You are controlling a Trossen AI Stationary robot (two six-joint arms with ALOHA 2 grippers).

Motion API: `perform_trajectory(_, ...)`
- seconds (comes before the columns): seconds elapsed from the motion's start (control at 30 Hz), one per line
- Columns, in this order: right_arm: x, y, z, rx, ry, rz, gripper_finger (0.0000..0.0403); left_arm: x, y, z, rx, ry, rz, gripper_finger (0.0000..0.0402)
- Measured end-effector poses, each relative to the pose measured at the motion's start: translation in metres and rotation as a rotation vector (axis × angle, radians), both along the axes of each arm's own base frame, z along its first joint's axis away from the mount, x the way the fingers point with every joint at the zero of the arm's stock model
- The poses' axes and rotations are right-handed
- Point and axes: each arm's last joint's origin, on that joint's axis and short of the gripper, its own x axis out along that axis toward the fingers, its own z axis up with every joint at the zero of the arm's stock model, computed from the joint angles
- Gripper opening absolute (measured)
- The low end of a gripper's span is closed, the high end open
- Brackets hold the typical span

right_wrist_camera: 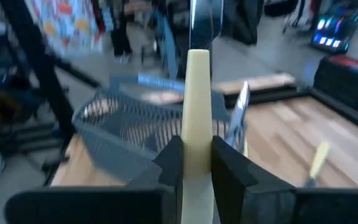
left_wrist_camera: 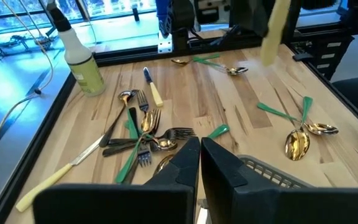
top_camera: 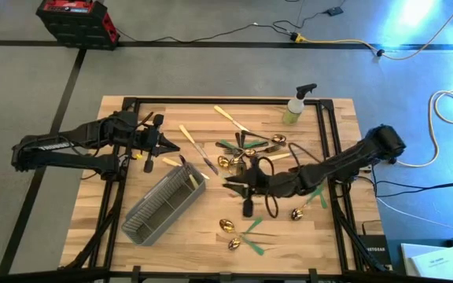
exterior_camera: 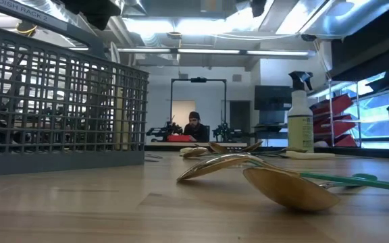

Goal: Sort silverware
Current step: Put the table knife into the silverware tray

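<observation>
Right pincer (right_wrist_camera: 197, 163) grips one cream-handled utensil (right_wrist_camera: 197, 106), seemingly.

the middle of the table (top_camera: 187, 236) is crowded: a grey wire-mesh caddy (top_camera: 163, 206) lies slantwise at the near left, and a dense tangle of forks and spoons (top_camera: 246, 153) is spread just beyond it. a spray bottle (top_camera: 295, 106) is set upright at the far right corner. the right arm (top_camera: 329, 167) is stretched high across the right half, blocking passage there. bare wood is left along the far left edge and near the front edge, apart from a few green-handled spoons (top_camera: 242, 232).
</observation>
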Motion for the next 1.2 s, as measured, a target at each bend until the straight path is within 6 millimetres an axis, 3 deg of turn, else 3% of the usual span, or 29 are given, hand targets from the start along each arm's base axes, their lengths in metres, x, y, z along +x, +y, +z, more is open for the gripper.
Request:
perform_trajectory(0.37,0.047,-0.013,-0.044,0.149,-0.241,-0.118,0.0037,0.000,0.000,0.000,0.000,-0.001,0.000,0.0000)
perform_trajectory(0.87,0.099,-0.025,-0.071,0.127,-0.158,-0.175,0.0037,0.000,0.000,-0.001,-0.004,0.007,0.001,0.0000)
perform_trajectory(1.2,0.116,-0.022,-0.082,0.119,-0.123,-0.155,0.0037,0.000,0.000,-0.001,-0.006,0.008,0.001,0.0000)
